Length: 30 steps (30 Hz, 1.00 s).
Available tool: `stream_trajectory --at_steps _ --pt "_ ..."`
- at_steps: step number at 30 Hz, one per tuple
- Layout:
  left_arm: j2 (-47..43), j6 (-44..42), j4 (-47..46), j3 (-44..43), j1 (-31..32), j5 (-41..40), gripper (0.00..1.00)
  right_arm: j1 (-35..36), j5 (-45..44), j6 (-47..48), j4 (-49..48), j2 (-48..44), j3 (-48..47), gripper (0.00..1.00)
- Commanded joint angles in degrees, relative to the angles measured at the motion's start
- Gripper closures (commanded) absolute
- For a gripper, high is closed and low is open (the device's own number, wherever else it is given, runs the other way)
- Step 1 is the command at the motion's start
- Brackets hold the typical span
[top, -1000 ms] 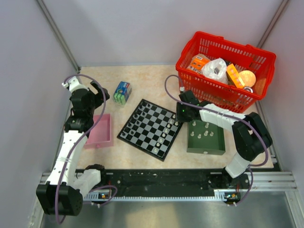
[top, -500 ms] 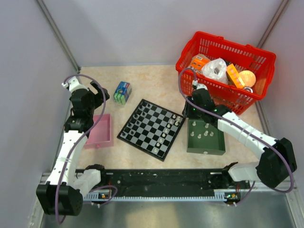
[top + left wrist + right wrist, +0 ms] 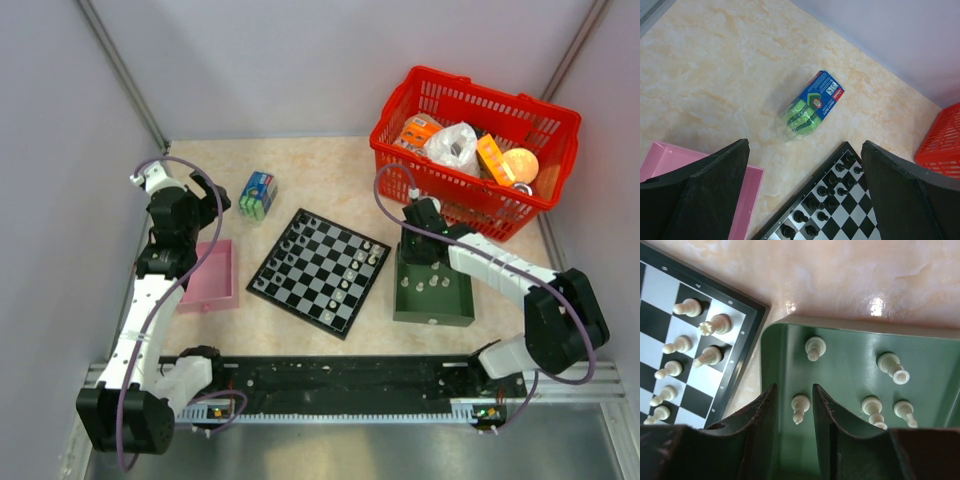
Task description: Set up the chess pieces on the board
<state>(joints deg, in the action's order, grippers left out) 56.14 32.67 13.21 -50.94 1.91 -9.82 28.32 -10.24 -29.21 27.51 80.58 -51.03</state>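
Observation:
The board (image 3: 312, 272) lies at the middle of the table, with dark chess pieces (image 3: 290, 245) along its left side and pale ones (image 3: 356, 268) along its right side. My right gripper (image 3: 420, 247) is over the far-left corner of the green tray (image 3: 432, 320). In the right wrist view it (image 3: 793, 390) is open, with a pale pawn (image 3: 800, 407) standing between its fingers, untouched. Several more pale pieces (image 3: 892, 367) stand in the tray (image 3: 850, 375). My left gripper (image 3: 200, 205) is wide open and empty, above the table between the pink tray and the board (image 3: 860, 220).
An empty pink tray (image 3: 210, 275) sits left of the board. A blue-green packet (image 3: 258, 195) lies behind the board's far-left corner. A red basket (image 3: 440, 185) full of goods stands at the back right, right behind the green tray.
My right gripper has left the board's right edge and moved right, over the green tray's far-left corner. The left arm has not moved.

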Motion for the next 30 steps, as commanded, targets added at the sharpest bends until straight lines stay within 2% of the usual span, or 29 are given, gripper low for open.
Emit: stream_trajectory --at_steps 1,17,30 --pt "-0.77 -0.06 -2.67 0.05 -0.33 0.24 0.01 -0.54 -1.36 1.61 -2.02 2.74 -0.92 0.66" --pt "-0.15 -0.06 -2.93 -0.13 -0.59 0.33 0.01 -0.81 -4.87 3.19 -3.77 7.14 -2.50 0.69" --pt "0.02 -0.06 -3.11 -0.39 -0.59 0.51 0.01 -1.16 -4.44 5.39 -6.15 8.46 -2.94 0.71"
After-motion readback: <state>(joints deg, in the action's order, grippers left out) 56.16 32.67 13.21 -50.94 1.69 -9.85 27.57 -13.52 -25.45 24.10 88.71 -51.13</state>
